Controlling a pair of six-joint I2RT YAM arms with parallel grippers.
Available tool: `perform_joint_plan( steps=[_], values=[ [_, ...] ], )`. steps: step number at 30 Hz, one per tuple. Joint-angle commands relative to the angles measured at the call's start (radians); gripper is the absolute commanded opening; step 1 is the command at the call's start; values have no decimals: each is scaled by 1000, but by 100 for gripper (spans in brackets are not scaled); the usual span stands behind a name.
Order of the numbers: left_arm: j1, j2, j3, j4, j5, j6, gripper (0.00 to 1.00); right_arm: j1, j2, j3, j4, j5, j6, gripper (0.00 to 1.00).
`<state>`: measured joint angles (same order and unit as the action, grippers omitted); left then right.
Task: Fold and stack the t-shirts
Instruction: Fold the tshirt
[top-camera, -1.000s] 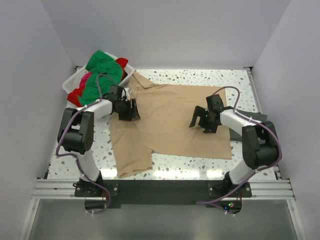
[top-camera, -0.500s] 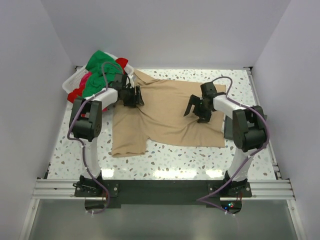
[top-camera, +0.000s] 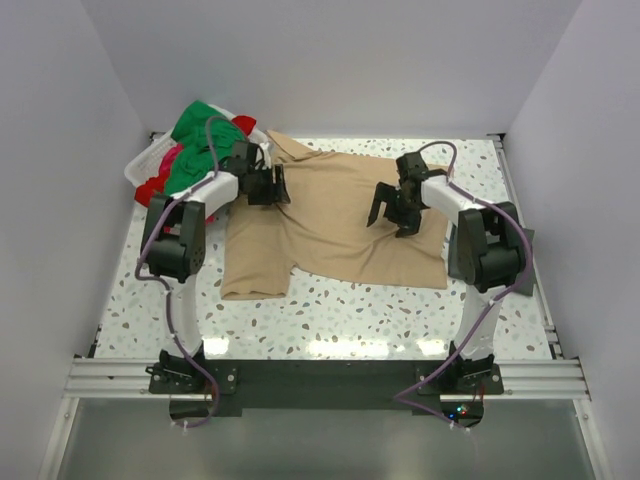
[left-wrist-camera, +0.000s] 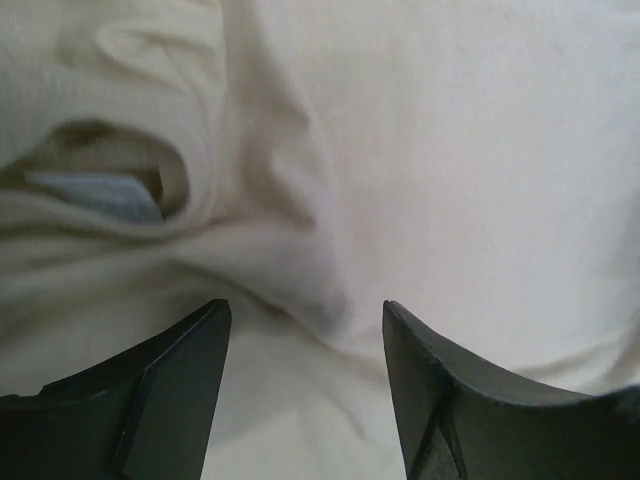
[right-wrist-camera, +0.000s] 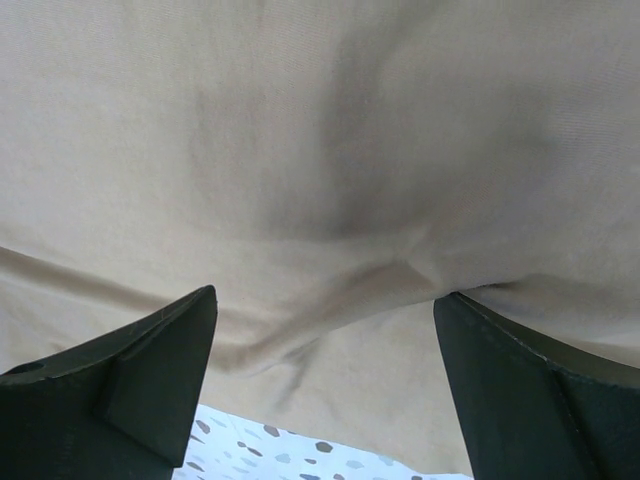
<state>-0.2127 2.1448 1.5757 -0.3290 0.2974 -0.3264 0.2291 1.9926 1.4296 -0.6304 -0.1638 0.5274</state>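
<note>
Our left gripper (left-wrist-camera: 300, 312) stands partly open, a loose ridge of the tan t-shirt (left-wrist-camera: 430, 150) between its fingers. Our right gripper (right-wrist-camera: 325, 300) gapes wide over the same cloth, holding nothing. The shirt lies spread on the table (top-camera: 350, 315), far middle; green and red shirts (top-camera: 200, 130) fill the basket (top-camera: 140, 165), far left.

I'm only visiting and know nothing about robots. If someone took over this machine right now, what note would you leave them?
Left pincer: open, over a wrinkle by the tan shirt's collar.
Right pincer: open, over the same shirt's body.
The tan shirt lies rumpled and unfolded on the table. The green shirt and red shirt are in the basket.
Done: dark grey shirt folded, at the right of the table.
Left: fold the other shirts, then stack.
</note>
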Motion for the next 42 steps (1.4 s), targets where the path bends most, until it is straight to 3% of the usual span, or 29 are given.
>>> perform_joint_plan(
  steps=[1, 7, 11, 18, 23, 26, 30, 42],
  values=[
    [-39, -251, -86, 27, -35, 24, 68, -1, -31, 61, -41, 27, -40, 93],
    [-67, -612, -480, 15, -170, -106, 68, 1, -86, 66, -67, 26, -56, 93],
    [-65, -799, -693, -65, -298, -219, 62, 1, -117, 42, -71, 9, -61, 93],
    [29, -1057, -942, -119, -385, -381, 55, 1, -172, -1, -78, -20, -78, 93],
    [55, -1089, -1035, -124, -426, -433, 53, 1, -202, -29, -92, -37, -104, 93],
    [56, -1111, -1086, -114, -446, -467, 45, 1, -221, -60, -84, -43, -104, 93],
    [59, -1195, -1135, -113, -489, -487, 45, 0, -262, -115, -52, -62, -79, 93],
    [64, -1166, -1186, -76, -486, -494, 42, 1, -293, -159, -61, -48, -96, 93]
  ],
)
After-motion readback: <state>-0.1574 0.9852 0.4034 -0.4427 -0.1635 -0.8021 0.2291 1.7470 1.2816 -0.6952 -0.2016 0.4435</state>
